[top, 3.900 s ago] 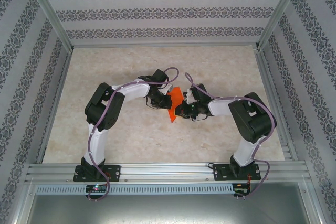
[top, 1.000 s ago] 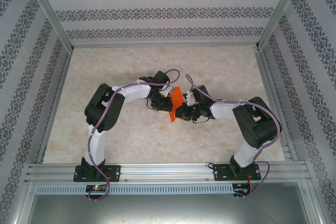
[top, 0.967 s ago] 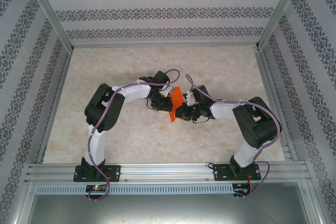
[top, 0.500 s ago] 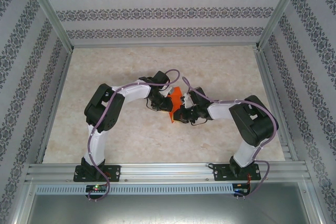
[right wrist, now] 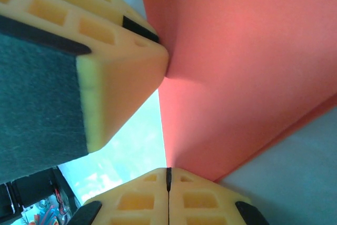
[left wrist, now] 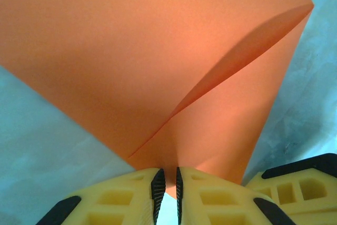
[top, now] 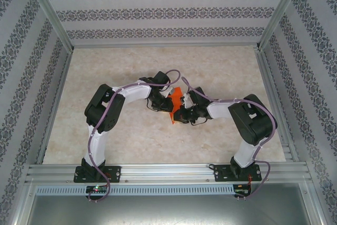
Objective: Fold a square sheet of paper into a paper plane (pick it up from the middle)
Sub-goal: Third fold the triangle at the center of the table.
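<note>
Gripping the square sheet of paper (left wrist: pixel 158 51) at one corner with the left end effector (left wrist: pixel 167 178), seemingly up off the counter (top: pixel 116 67); clamping its edge just beside the left end effector with the right end effector (right wrist: pixel 168 175), likely to set a fold; drawn in closer than seconds ago, less orange showing.

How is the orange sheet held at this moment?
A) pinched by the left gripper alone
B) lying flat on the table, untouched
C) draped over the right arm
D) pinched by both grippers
D: the left gripper and the right gripper are each closed on the square sheet of paper in their wrist views.
</note>
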`<action>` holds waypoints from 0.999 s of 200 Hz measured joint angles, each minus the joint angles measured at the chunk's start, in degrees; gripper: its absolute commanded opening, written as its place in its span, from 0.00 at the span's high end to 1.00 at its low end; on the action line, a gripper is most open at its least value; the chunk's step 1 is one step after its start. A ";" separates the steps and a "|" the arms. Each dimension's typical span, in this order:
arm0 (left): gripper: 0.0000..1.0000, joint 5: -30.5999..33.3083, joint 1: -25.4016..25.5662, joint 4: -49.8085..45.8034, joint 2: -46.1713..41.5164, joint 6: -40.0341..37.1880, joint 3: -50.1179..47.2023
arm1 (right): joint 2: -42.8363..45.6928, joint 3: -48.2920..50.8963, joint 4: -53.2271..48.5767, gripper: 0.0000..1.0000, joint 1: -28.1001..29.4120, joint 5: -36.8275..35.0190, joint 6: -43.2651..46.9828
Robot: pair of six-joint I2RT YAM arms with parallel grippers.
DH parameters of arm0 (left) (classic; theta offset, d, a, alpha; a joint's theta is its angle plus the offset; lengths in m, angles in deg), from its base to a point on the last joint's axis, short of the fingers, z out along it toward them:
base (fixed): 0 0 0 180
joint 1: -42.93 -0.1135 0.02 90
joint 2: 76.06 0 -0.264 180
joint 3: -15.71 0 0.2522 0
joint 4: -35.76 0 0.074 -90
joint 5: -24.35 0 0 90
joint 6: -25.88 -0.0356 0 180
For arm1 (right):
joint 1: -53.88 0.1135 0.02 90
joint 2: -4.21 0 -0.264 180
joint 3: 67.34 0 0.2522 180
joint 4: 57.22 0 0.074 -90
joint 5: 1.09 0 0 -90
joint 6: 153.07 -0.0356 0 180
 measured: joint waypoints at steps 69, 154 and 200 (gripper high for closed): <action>0.79 0.00 0.00 0.00 0.00 -0.17 0.00 | -0.28 -0.57 -1.42 0.94 1.14 -1.03 1.53; 0.79 0.00 0.00 -0.02 0.02 -0.66 0.02 | -0.15 -4.46 -9.57 0.95 3.30 -5.68 6.08; 0.79 0.00 0.00 -0.02 0.13 -0.81 0.04 | 1.92 -3.58 -12.74 0.95 4.50 -6.12 6.49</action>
